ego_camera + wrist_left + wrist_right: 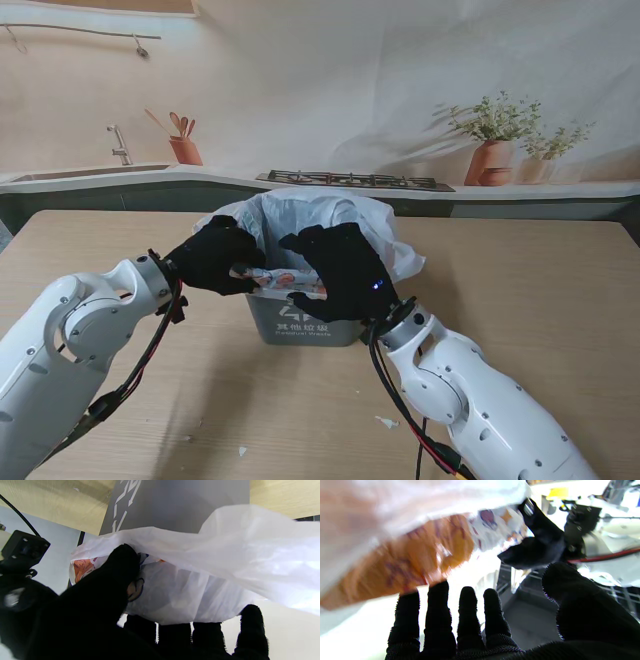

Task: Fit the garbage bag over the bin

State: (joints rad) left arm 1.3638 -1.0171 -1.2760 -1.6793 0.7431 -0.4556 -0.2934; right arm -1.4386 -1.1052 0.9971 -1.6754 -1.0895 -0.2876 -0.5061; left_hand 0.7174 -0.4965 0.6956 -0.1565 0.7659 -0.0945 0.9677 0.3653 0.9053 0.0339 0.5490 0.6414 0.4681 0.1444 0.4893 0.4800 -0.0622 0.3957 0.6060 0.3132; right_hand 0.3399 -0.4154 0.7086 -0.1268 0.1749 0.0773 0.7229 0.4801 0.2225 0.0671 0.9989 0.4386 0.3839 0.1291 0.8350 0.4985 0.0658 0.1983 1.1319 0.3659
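Your black-gloved left hand [215, 257] pinches the thin white plastic garbage bag (its printed edge), which sits in the small grey plastic bin [300, 325] mid-table, while your black-gloved right hand [345, 270] hovers beside it, fingers spread, holding nothing.

The grey bin [300, 325], lower centre of the stand view, carries white Chinese characters 其他垃圾 on its front wall; the smaller line beneath is illegible.
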